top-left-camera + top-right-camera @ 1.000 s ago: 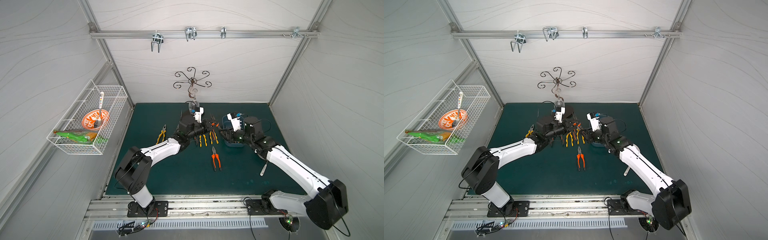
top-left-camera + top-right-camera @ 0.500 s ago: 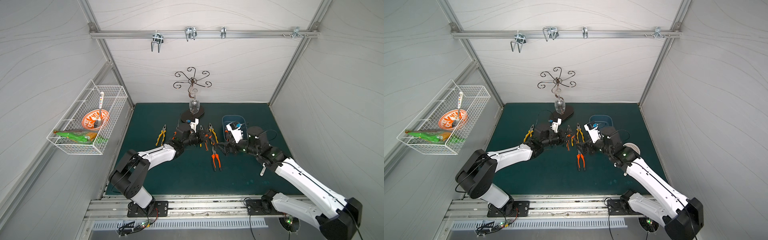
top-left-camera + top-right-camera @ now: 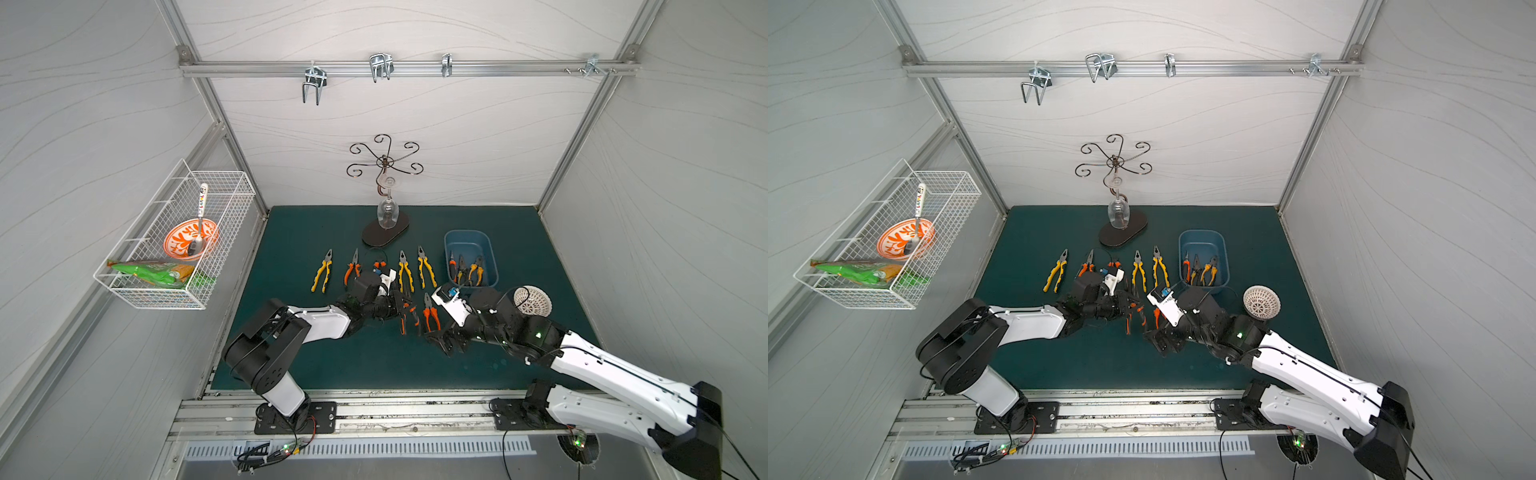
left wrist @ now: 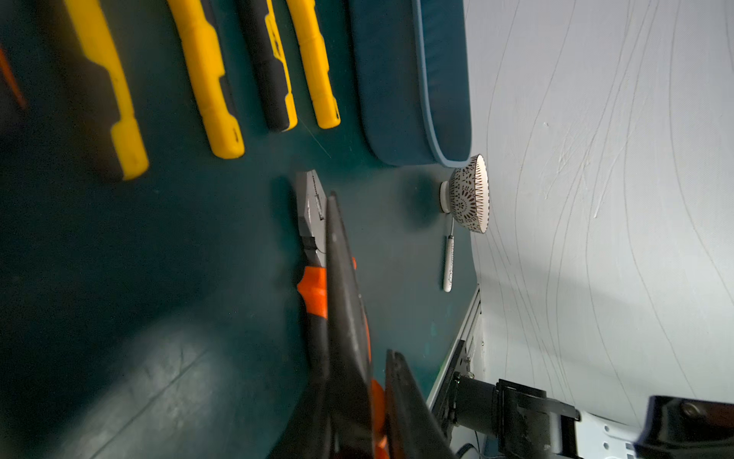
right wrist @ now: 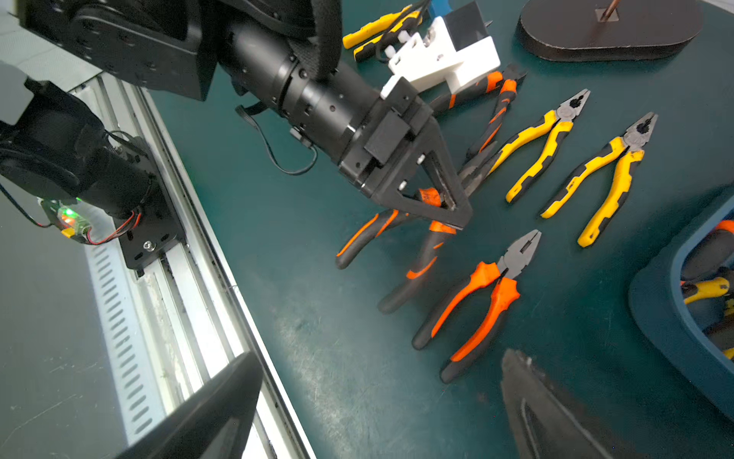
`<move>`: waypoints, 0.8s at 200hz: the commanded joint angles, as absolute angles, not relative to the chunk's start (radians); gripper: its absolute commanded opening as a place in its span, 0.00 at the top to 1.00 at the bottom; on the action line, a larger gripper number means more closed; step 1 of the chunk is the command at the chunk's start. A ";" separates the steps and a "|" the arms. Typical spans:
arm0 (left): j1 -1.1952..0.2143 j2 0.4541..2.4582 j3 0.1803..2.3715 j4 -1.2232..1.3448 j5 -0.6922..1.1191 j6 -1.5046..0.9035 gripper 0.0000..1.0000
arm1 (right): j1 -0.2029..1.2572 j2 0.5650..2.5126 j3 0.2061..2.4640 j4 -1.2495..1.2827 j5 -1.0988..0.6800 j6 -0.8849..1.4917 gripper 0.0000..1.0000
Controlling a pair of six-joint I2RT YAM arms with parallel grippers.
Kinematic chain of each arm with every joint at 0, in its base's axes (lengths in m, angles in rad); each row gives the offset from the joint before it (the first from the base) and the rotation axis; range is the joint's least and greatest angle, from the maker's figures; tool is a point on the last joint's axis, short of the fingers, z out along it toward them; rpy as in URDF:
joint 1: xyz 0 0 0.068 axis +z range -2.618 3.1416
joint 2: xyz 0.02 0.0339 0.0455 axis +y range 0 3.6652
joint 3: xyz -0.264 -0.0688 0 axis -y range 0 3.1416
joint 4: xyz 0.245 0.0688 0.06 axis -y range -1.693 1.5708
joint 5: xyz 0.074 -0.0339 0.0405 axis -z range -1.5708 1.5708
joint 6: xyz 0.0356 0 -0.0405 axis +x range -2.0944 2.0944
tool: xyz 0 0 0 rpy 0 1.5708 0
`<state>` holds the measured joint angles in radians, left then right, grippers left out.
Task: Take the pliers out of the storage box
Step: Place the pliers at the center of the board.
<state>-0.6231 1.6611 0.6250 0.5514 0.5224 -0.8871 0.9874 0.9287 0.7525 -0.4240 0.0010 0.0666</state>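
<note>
Right wrist view: left gripper [image 5: 449, 206] clamps orange-handled pliers [image 5: 421, 270] near the storage box [image 5: 655, 310]; right gripper [image 5: 383, 359] gapes wide, empty.

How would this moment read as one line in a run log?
left gripper: shut on orange-handled pliers | right gripper: open, empty | storage box: pliers inside

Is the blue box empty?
No, a few pliers lie inside the box.
</note>
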 commanded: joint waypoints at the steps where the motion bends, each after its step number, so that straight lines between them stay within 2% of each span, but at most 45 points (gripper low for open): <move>1: -0.633 1.723 0.625 0.727 0.549 -0.920 1.00 | 0.997 0.933 0.748 -0.435 0.034 0.093 0.01; 39: -0.636 1.793 0.637 0.738 0.536 -0.937 1.00 | 0.997 0.942 0.747 -0.426 0.067 0.086 0.01; 76: -0.635 1.814 0.663 0.631 0.516 -0.908 1.00 | 0.997 0.945 0.744 -0.431 0.091 0.082 0.01; 108: -0.636 1.822 0.692 0.542 0.495 -0.897 0.77 | 0.997 0.940 0.742 -0.432 0.115 0.080 0.01; 124: -0.634 1.821 0.690 0.528 0.474 -0.904 0.71 | 0.997 0.933 0.741 -0.434 0.160 0.085 0.01; 153: -0.629 1.803 0.685 0.500 0.457 -0.904 0.53 | 0.987 0.906 0.747 -0.447 0.229 0.095 0.01; 160: -0.629 1.796 0.685 0.488 0.452 -0.900 0.51 | 0.977 0.900 0.750 -0.449 0.229 0.100 0.01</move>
<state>-0.6327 1.8072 0.6670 0.5358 0.4961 -0.9169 0.9901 0.9329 0.7521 -0.4286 0.1669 0.0822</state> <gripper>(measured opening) 0.459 0.989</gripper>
